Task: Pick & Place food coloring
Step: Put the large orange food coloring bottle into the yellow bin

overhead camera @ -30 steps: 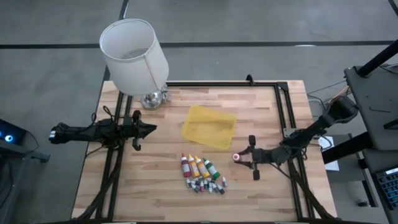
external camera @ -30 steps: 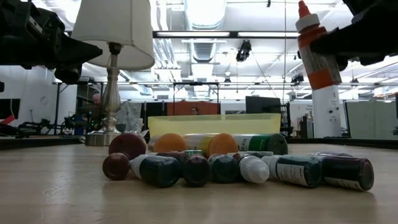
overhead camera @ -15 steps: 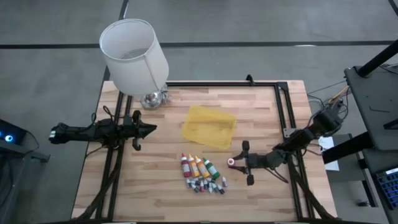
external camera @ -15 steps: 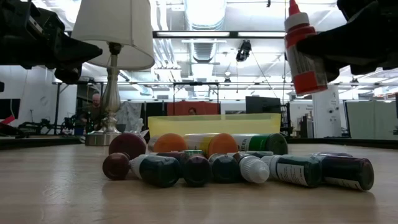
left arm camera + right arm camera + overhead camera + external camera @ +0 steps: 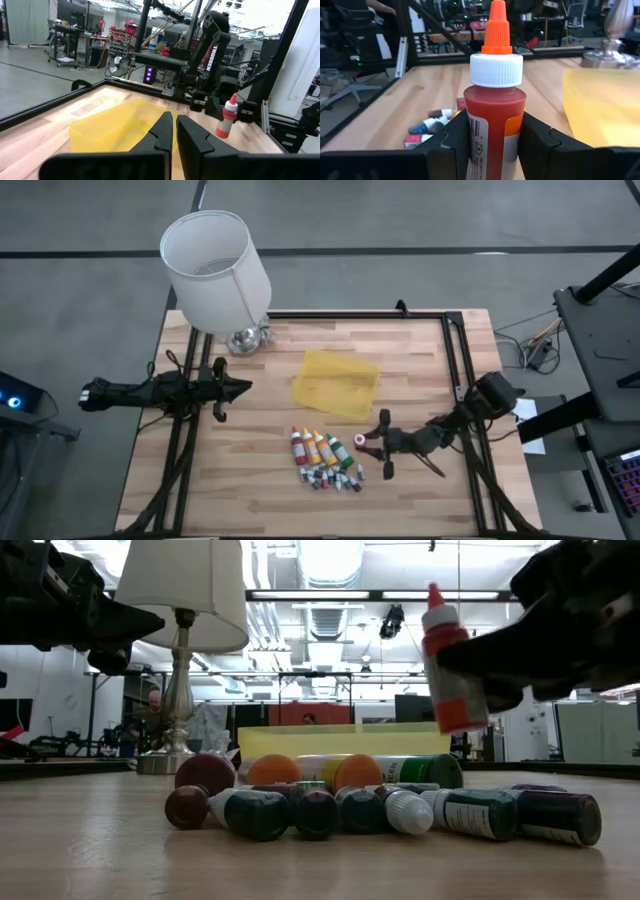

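Right hand [image 5: 492, 135] clamped on upright red squeeze bottle with white collar and orange tip [image 5: 492, 107], carried above wooden desk [image 5: 250, 480]. Shifted in the last second toward row of lying food-coloring bottles [image 5: 320, 448], now just beside it. Likely set-down near. Left hand [image 5: 243, 387] together, idle at desk edge.

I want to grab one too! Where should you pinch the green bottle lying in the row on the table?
Pinch the green bottle across its round middle, coming straight down from above. It lies flat with an orange bottle close on one side, so the fingers probably need to slip into narrow gaps; its green pointed tip looks too slim to hold.
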You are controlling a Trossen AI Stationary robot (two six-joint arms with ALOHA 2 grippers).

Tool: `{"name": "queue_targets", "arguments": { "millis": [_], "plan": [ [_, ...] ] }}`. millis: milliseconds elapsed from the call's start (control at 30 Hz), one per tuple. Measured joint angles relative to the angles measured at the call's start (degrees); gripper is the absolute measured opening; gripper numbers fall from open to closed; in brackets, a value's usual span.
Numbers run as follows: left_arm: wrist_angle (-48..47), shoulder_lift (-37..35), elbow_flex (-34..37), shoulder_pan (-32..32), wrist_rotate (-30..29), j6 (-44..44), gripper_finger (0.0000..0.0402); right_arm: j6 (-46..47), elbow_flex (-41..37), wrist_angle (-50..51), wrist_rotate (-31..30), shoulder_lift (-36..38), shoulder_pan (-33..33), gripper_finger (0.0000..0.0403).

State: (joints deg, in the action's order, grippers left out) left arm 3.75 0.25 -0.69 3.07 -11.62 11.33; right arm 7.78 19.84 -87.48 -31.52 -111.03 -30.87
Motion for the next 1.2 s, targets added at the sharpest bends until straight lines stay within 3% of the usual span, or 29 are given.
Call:
{"name": "queue_targets", "arguments": {
  "millis": [600,1200],
  "plan": [
    [0.02,0.00,0.01,0.01,-0.02,0.01,0.0000,-1.23,2.46,-1.90,-0.10,-8.53,4.78,0.0121],
    [0.04,0.00,0.00,0.02,0.00,0.00,0.0000,2.17,2.55,-1.81,-0.08,-9.98,4.91,0.0121]
  ]
}}
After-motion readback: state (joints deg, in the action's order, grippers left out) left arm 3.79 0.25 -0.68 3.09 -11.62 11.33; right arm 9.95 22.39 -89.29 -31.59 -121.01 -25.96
